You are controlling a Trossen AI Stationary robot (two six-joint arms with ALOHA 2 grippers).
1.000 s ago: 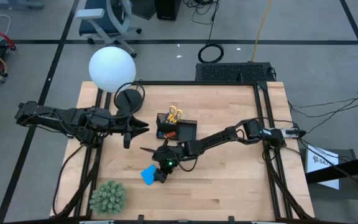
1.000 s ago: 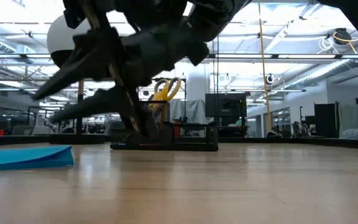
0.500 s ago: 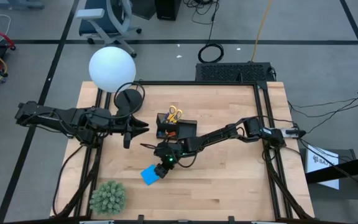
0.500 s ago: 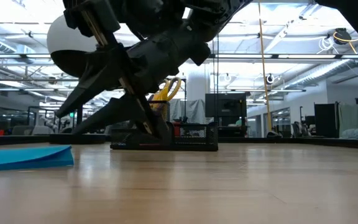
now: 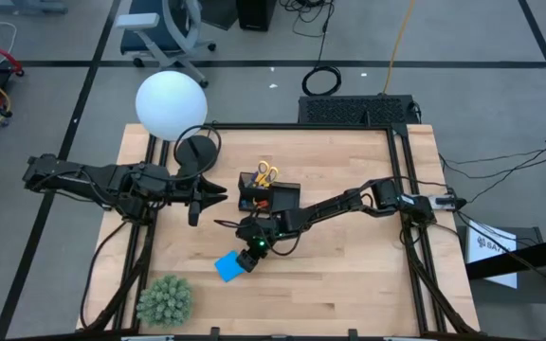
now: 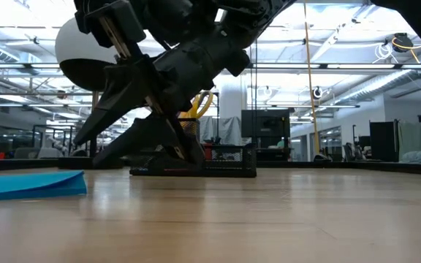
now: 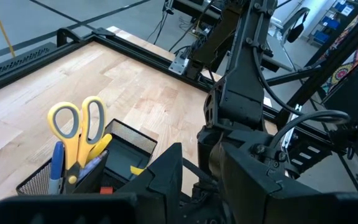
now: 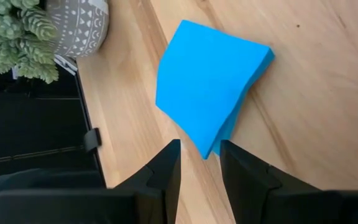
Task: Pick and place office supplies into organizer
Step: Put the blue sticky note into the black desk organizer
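With its fingers parted and holding nothing, the right gripper (image 8: 197,171) hangs just over the near corner of the blue note pad (image 8: 210,81), which lies flat on the table (image 5: 349,275), well apart from the organizer (image 5: 271,197). Best bet: drop straight, straddle the pad edge w/ both fingers, then close. Left gripper (image 5: 218,193) waits beside organizer, part open, empty.

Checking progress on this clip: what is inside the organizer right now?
The organizer holds yellow scissors and pens upright in its taller section; a yellow piece lies in the tray. Its lower contents are hidden by the left gripper.
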